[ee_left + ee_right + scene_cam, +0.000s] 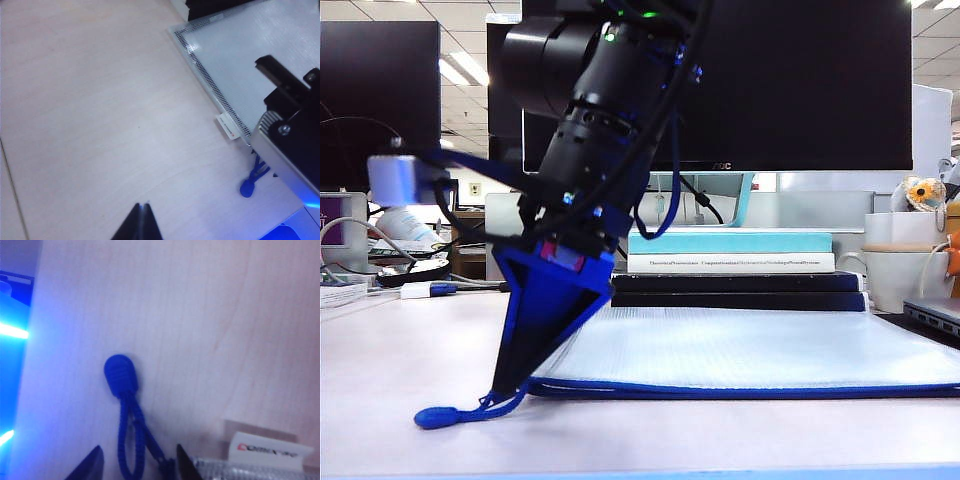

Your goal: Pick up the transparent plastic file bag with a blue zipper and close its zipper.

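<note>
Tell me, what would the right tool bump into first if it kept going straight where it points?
Probably the blue cord pull of the zipper: it lies between the right tool's open fingers, at the file bag's corner.

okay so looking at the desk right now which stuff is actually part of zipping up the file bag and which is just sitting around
Part of the job:
- file bag, flat on the table
- blue zipper on its near edge, cord pull at the corner
- right tool, tips either side of the cord
- left tool, shut, over bare table

Just lying about:
- stacked books
- monitor
- white mug
</note>
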{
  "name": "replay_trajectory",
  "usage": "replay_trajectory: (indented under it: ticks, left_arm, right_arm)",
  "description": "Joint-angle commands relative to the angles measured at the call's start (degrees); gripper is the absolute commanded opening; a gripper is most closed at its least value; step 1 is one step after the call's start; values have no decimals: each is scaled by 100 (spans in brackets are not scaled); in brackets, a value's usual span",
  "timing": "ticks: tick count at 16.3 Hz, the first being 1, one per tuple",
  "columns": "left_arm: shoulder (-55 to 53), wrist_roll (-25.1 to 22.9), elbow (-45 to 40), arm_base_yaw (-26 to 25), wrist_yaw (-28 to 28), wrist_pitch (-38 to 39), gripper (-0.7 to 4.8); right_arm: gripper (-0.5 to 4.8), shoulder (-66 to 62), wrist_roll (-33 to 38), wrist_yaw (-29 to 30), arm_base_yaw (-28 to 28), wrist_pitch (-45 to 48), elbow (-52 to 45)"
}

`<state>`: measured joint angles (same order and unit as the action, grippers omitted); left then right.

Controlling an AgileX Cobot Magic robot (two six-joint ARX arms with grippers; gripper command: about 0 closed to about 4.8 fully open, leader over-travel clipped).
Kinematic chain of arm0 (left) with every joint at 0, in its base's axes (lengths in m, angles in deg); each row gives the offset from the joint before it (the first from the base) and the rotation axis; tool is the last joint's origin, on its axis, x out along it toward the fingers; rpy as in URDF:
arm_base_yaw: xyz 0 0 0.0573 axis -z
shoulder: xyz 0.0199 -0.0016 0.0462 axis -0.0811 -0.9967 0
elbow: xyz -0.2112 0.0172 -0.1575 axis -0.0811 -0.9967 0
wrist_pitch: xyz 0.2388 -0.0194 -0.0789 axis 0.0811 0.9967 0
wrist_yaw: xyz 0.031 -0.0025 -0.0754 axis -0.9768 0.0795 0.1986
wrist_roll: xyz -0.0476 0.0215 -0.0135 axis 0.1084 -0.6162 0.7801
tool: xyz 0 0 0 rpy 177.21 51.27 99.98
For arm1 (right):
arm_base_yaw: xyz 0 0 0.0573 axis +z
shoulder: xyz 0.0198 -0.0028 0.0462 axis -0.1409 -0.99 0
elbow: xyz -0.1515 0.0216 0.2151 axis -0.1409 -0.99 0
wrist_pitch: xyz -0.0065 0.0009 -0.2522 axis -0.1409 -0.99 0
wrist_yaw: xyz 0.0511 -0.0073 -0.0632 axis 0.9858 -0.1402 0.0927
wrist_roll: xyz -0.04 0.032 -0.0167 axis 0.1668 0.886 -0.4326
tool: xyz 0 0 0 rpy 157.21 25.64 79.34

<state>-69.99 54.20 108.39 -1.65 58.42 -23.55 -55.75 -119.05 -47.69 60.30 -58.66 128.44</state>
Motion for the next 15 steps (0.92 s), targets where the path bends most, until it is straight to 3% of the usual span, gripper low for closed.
replay_trajectory:
  ticks: [1, 2, 4, 5, 7, 9, 15]
  left_arm:
    - [-20, 11, 28, -7, 74, -127, -6]
    - [-26, 11, 28, -7, 74, -131, -6]
    - [-26, 11, 28, -7, 74, -142, -6]
    - [-26, 11, 28, -7, 74, -142, -6]
    - [-26, 11, 28, -7, 74, -146, -6]
    - [-26, 9, 28, -7, 68, -256, -6]
    - [-26, -17, 28, -11, 52, -1029, -5]
  right_arm:
    - [188, -184, -24, 50, 11, 24, 17]
    - [188, -264, -20, 52, 37, 42, 20]
    - [12, -267, -15, -20, 44, 61, 20]
    - [-5, -267, -15, -59, 39, 63, 20]
    - [-1, -267, 15, -232, 39, 125, 22]
    - [-1, -249, 570, -254, 39, 186, 369]
    - [-1, -116, 695, -254, 42, -859, 1744]
